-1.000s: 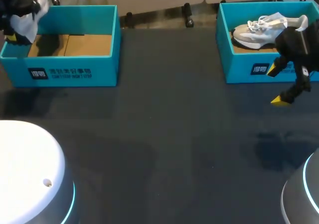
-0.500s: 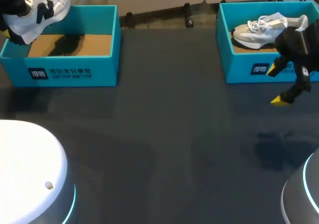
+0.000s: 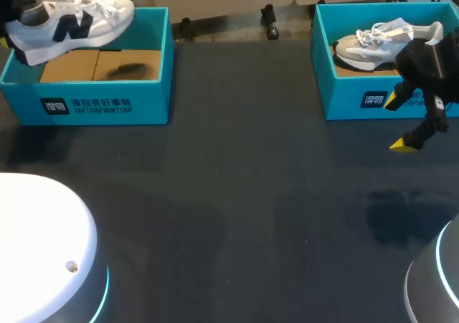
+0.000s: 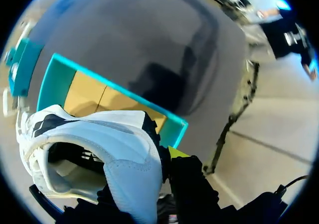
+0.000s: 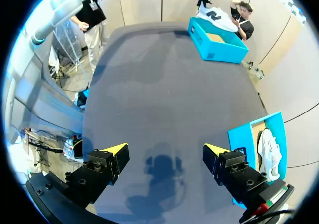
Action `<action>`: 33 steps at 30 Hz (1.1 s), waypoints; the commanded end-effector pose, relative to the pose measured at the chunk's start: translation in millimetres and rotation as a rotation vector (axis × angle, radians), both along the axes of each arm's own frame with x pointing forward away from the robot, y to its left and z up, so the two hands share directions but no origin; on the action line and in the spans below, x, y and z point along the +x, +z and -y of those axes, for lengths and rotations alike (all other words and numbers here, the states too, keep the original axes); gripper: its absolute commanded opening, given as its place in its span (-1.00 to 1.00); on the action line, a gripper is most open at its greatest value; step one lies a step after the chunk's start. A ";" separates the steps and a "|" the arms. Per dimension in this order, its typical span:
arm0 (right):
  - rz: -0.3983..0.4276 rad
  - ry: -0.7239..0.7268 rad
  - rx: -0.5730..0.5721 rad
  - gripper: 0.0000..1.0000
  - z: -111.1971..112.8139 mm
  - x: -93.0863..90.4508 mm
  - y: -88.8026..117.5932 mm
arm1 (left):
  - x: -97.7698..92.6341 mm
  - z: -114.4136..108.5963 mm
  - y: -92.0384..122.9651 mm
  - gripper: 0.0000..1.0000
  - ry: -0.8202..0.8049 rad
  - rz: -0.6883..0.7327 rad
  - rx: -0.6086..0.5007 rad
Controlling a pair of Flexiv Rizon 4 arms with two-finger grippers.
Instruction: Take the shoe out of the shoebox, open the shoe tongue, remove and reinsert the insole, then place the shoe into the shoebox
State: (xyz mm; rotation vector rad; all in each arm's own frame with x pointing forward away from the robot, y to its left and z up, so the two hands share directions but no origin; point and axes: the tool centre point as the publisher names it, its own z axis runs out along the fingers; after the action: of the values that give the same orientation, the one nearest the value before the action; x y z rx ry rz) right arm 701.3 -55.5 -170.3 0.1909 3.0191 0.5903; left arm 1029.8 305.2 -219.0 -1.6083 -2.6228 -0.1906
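Jaws of the left gripper (image 4: 158, 160) are being held clamped on the heel of the shoe (image 3: 72, 21), above the left shoebox (image 3: 86, 106); light, soft-sided, it is judged best gripped there. Those of the right gripper (image 3: 400, 122) are being held apart, well right of it.

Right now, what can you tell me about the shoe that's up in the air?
The shoe is a white sneaker with black side markings, white laces and a pale sole. Its upper looks like soft fabric. It hangs roughly level above the left shoebox, toe pointing toward my right, touching only the left gripper, which grips its heel.
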 end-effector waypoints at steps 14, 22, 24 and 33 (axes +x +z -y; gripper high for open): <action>-0.003 0.000 -0.003 1.00 -1.3 1.6 -0.6 | 0.6 0.1 4.6 -1.00 -0.562 -0.039 0.052; -0.003 0.000 -0.003 1.00 -1.3 1.6 -0.6 | 9.5 -0.3 6.1 -1.00 -0.525 -0.043 0.021; -0.003 0.000 -0.003 1.00 -1.3 1.6 -0.6 | 11.6 -0.1 7.6 -1.00 -0.527 -0.038 0.031; -0.003 0.000 -0.003 1.00 -1.3 1.6 -0.6 | 31.2 -2.0 -2.7 -1.00 -0.478 -0.023 0.033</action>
State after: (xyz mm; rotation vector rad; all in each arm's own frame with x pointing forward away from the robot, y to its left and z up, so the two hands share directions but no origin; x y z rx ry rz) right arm 701.3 -55.5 -170.3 0.1912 3.0192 0.5903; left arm 1050.6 307.7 -214.6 -2.1901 -2.1616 -0.2450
